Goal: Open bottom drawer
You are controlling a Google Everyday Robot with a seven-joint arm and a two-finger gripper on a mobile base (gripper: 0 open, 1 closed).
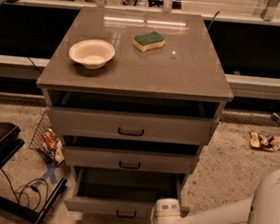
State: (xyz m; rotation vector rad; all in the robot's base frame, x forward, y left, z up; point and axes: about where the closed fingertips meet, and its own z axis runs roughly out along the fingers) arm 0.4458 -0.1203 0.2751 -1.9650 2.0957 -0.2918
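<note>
The pincer (159,216) is low at the bottom edge of the view, at the end of the white arm (218,223) that comes in from the right. It is just beside the right front corner of the bottom drawer (96,205). If it is wide or narrow, I cannot tell, and I also cannot tell if it touches the drawer.

The bottom drawer is pulled out from the cabinet (204,135), so its front stands forward of the two drawers above it and its inside is seen from above. Its small black handle (126,214) is at the centre of the front, to the left of the pincer and apart from it.

Above it, the middle drawer (91,156) and the top drawer (89,121) each show a dark gap along the upper edge.

On the tabletop (183,73) a pale bowl (91,53) stands at the left, and a sponge (149,40) with a green top lies further back, near the middle. They are apart from each other.

On the floor (229,167), black cables (28,190) lie to the left of the cabinet and some wrappers (266,141) lie to the right.
</note>
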